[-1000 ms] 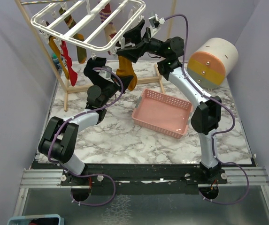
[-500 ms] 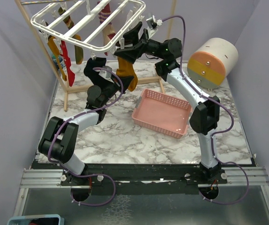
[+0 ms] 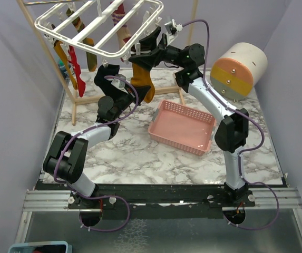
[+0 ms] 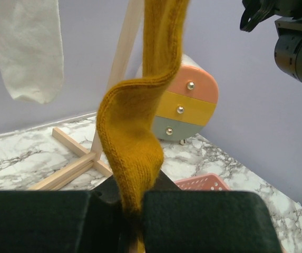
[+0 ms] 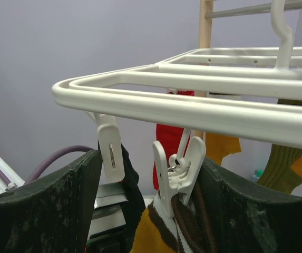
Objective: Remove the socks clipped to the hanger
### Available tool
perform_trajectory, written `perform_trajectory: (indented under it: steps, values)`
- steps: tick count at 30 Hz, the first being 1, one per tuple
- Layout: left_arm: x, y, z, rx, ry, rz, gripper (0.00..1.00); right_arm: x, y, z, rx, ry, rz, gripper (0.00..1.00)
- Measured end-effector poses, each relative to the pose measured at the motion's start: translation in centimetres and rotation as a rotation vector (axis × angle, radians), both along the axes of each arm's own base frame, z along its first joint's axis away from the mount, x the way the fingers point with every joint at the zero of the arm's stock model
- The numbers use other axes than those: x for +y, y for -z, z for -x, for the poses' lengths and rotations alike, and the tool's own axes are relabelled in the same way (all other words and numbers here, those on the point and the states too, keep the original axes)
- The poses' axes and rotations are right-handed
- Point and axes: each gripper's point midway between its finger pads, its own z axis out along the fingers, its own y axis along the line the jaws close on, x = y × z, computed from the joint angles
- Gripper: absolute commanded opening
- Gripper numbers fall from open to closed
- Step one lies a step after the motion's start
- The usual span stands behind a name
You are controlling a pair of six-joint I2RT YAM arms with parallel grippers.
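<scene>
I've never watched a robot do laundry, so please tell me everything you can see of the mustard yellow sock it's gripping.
The mustard sock is a soft, ribbed knit with a brown-striped cuff. It hangs from the white hanger, and its cuff is pinched in a white clip. Its lower end bends sideways and is clamped in the left gripper. The right gripper is open, with one finger on either side of that clip.
</scene>
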Motion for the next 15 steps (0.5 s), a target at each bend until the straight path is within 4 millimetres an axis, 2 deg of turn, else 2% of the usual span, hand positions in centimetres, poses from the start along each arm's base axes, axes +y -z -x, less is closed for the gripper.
perform_trajectory:
  steps: [5, 15]
  values:
    - [0.0, 0.0, 0.0, 0.0, 0.002, 0.0, 0.0, -1.0, -1.5, 0.2, -0.04, 0.027, -0.016, 0.69]
    - [-0.1, 0.0, 0.1, 0.001, 0.006, 0.0, 0.0, -1.8, -3.2, 0.2, -0.075, 0.052, -0.027, 0.48]
